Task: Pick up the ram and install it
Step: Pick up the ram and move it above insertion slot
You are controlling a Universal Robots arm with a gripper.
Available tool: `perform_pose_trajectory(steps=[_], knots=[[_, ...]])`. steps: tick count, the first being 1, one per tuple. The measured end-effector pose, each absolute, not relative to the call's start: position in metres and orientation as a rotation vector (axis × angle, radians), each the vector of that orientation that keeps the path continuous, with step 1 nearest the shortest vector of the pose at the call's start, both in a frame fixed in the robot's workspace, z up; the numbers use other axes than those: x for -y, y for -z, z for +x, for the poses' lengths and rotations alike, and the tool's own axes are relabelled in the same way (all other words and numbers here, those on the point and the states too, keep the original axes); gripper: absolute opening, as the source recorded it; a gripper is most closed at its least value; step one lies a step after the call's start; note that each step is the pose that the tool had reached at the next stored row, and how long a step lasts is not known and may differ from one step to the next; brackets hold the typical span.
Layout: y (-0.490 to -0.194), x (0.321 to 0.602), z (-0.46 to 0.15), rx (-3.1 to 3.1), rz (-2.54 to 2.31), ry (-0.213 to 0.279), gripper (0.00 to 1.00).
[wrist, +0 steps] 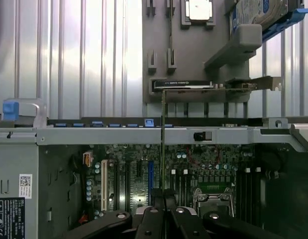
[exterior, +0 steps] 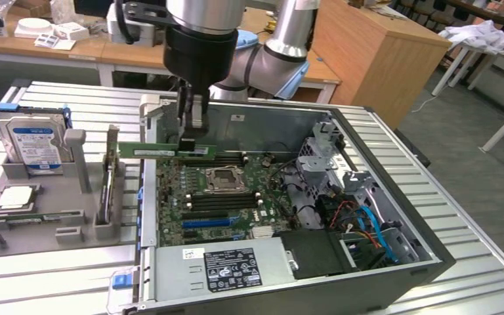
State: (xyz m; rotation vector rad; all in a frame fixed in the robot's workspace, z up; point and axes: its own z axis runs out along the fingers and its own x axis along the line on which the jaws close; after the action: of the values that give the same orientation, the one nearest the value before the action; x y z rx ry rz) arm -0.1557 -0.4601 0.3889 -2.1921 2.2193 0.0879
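Nearest the exterior camera lies the power supply (exterior: 226, 269) with its black-and-white label, in the open computer case (exterior: 261, 118). Beyond it, over the motherboard (exterior: 208, 210), the gripper (exterior: 192, 143) hangs down with its fingers clamped on the ram (exterior: 151, 151). The stick is held level and on edge in the air, clear of the slots, reaching across the case's left wall toward the holder. On the exterior view's left, a grey holder (exterior: 55, 197) carries a hard drive (exterior: 33, 141) with a blue label and a square CPU chip (exterior: 16, 197).

From the wrist, the black fingers (wrist: 149, 219) pinch the ram (wrist: 162, 144), seen edge-on as a thin line above the motherboard (wrist: 129, 174), running toward the case wall and the holder (wrist: 193, 50).
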Motion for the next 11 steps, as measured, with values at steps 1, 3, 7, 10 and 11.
perform_pose_trajectory(steps=[1, 3, 7, 10, 11], knots=[[-0.389, 0.460, -0.154, -2.219, -2.192, -0.088, 0.12], [-0.389, 0.460, -0.150, -2.219, -2.192, -0.088, 0.12], [-0.389, 0.460, -0.139, -2.219, -2.192, -0.088, 0.12], [-0.389, 0.460, -0.131, -2.219, -2.192, -0.088, 0.12], [-0.389, 0.460, -0.128, -2.219, -2.192, -0.088, 0.12]])
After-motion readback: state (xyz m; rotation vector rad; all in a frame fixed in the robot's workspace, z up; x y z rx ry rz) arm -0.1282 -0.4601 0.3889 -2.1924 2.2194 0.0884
